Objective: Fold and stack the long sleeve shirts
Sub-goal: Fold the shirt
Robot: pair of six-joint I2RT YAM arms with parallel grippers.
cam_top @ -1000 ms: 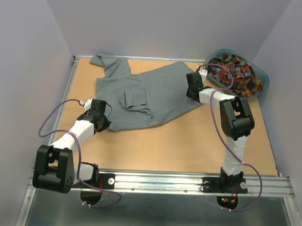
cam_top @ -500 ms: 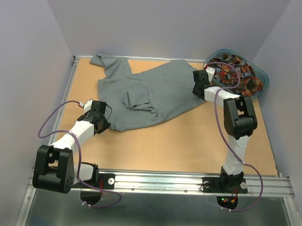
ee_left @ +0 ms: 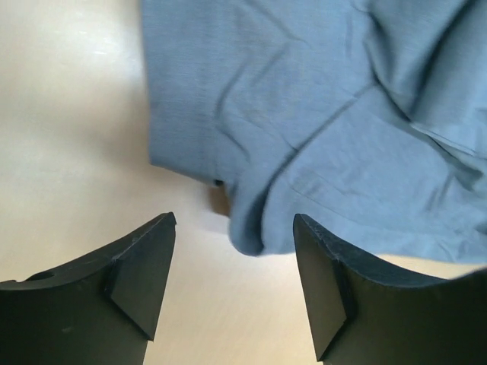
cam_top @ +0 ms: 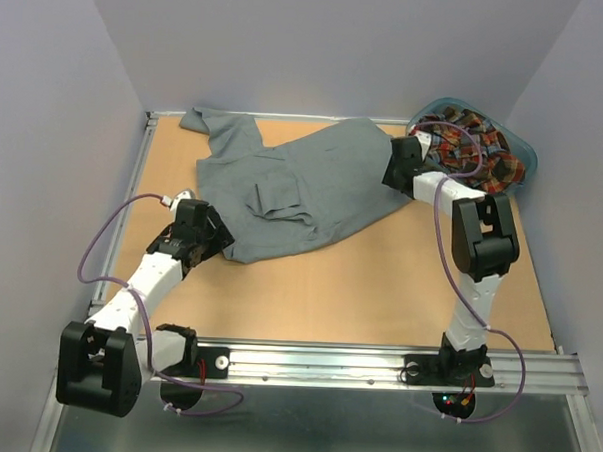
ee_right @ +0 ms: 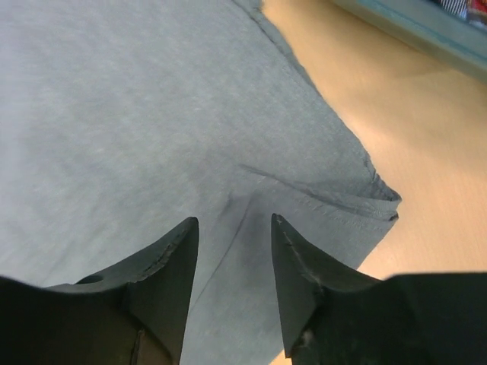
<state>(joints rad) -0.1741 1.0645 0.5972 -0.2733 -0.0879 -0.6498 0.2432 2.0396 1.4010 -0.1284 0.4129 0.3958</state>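
Left end effector (ee_left: 233, 222) and right end effector (ee_right: 234, 220) released over grey shirt (cam_top: 303, 186); plaid shirt (cam_top: 482, 154) partly hidden.

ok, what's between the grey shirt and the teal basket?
Bare table only: a strip between the grey shirt's edge and the teal basket's wall, seen in the right wrist view.

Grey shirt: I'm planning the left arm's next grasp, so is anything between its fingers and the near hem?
Nothing visible does. The left fingers stand open above the hem corner of the grey shirt.
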